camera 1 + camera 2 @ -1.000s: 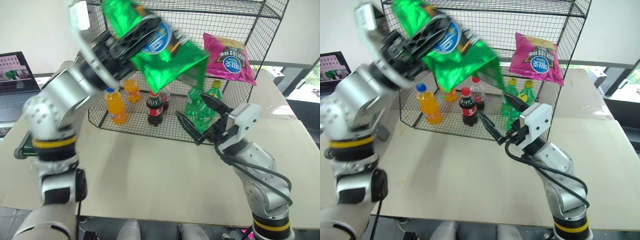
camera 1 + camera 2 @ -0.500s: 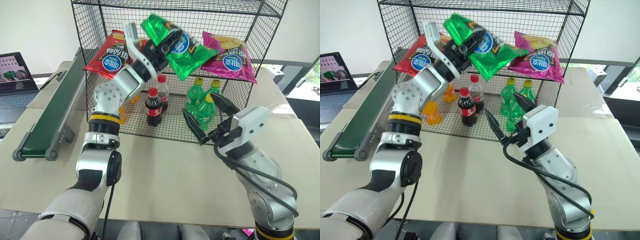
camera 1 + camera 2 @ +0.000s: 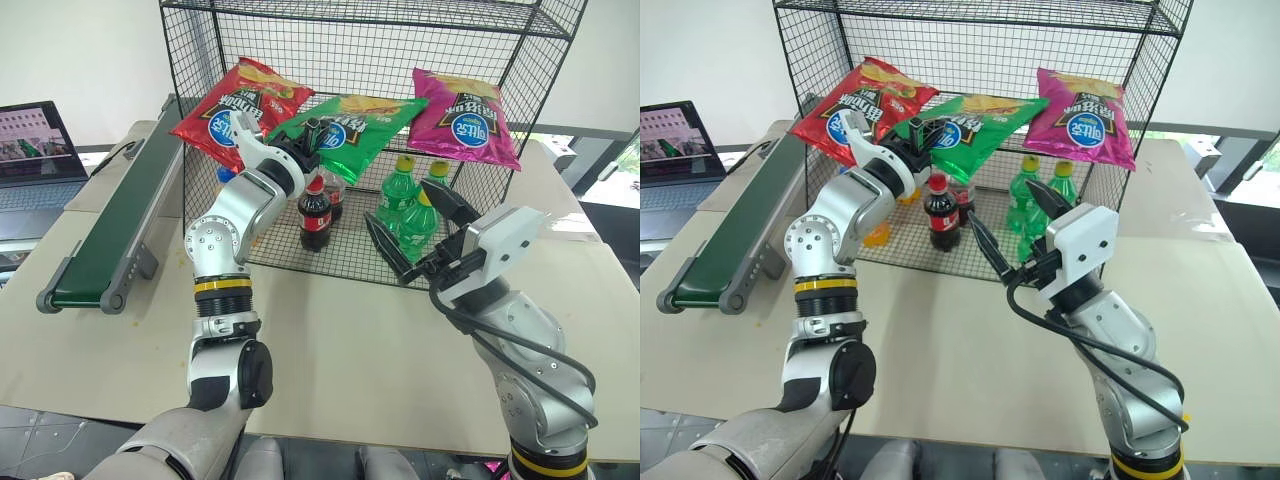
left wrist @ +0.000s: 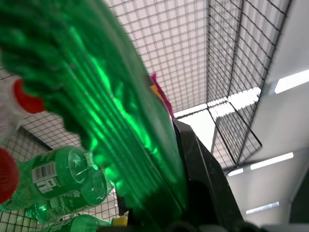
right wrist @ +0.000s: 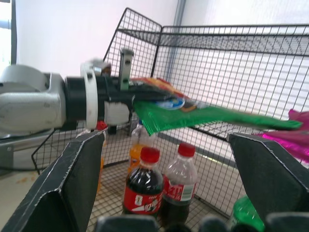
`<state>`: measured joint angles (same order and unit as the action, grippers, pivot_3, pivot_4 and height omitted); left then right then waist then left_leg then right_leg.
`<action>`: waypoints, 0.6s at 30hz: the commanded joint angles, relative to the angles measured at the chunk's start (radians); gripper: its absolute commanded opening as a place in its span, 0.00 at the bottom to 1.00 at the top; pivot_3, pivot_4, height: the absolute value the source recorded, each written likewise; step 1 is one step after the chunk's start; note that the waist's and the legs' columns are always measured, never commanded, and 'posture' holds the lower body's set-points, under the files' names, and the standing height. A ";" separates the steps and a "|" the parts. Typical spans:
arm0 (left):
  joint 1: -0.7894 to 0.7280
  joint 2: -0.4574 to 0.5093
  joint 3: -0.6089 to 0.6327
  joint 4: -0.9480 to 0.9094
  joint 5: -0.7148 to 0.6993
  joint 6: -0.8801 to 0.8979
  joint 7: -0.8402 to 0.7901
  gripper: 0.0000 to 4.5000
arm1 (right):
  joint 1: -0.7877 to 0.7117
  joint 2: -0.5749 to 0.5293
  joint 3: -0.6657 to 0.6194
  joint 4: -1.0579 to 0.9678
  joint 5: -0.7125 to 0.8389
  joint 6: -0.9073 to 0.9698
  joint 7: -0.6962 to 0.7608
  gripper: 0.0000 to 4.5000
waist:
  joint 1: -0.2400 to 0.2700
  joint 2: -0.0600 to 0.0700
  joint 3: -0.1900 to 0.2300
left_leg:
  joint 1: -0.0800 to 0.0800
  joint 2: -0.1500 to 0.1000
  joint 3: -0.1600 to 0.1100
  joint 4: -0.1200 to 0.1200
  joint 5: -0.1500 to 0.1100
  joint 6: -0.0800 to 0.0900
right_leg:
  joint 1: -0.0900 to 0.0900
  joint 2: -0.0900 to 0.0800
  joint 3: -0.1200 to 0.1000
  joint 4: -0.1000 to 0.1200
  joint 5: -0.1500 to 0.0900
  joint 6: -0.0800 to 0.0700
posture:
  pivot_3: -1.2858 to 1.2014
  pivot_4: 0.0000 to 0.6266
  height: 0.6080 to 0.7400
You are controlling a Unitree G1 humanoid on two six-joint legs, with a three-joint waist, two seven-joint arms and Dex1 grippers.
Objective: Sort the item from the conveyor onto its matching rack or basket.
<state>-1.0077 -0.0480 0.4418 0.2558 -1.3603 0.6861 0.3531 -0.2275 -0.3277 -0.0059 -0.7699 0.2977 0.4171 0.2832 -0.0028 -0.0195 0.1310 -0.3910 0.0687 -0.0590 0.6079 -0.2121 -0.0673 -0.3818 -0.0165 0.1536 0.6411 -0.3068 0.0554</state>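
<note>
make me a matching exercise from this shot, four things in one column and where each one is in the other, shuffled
Things:
1. green crisp bag
2. red bag
3. cola bottle
4. conveyor

Places:
A. in the lower wire basket
B. on the table, left of the rack
C. held by the left gripper, between the other two bags
D. left end of the bag shelf

Pairs: 1-C, 2-D, 3-A, 4-B
</note>
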 commanded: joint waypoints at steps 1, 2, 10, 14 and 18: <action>-0.096 -0.017 0.032 0.043 0.021 -0.097 0.046 0.00 | -0.028 0.000 -0.006 -0.020 0.003 -0.006 -0.003 1.00 | 0.000 0.000 0.000 | 0.000 0.000 0.000 0.000 0.000 0.000 | 0.000 0.000 0.000 0.000 0.000 0.000 | 0.52 0.24 1.00; -0.115 -0.020 0.033 0.066 0.030 -0.110 0.041 0.00 | -0.030 0.001 -0.004 -0.020 -0.001 -0.007 -0.006 1.00 | 0.001 0.000 0.000 | 0.000 0.000 0.000 0.000 0.000 0.000 | 0.000 0.000 0.000 0.000 0.000 0.000 | 0.52 0.24 1.00; -0.193 -0.036 0.029 0.172 0.067 -0.116 -0.011 0.00 | -0.032 0.001 -0.019 -0.034 -0.019 -0.018 -0.022 1.00 | 0.004 0.000 0.000 | 0.000 -0.001 0.000 -0.001 0.000 0.000 | 0.001 0.000 0.000 -0.003 0.000 0.000 | 0.52 0.24 1.00; -0.178 -0.053 0.027 0.153 0.061 -0.096 -0.009 0.15 | -0.037 0.006 -0.018 -0.040 -0.034 -0.020 -0.035 1.00 | 0.004 0.000 0.000 | 0.000 -0.001 0.000 -0.001 0.000 0.000 | 0.001 0.000 0.000 -0.003 0.000 0.000 | 0.52 0.24 1.00; -0.156 -0.050 0.030 0.114 0.044 -0.061 0.005 0.51 | -0.031 0.009 -0.013 -0.041 -0.043 -0.021 -0.041 1.00 | 0.003 0.000 0.000 | 0.000 -0.001 0.000 -0.001 0.000 0.000 | 0.001 0.000 0.000 -0.003 0.000 0.000 | 0.52 0.24 1.00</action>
<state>-1.1581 -0.0995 0.4763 0.4242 -1.2982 0.6027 0.3583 -0.2517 -0.3239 -0.0089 -0.7681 0.2572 0.4173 0.2518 0.0002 -0.0197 0.1311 -0.3909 0.0680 -0.0591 0.6070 -0.2117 -0.0678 -0.3805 -0.0167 0.1536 0.6379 -0.3068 0.0555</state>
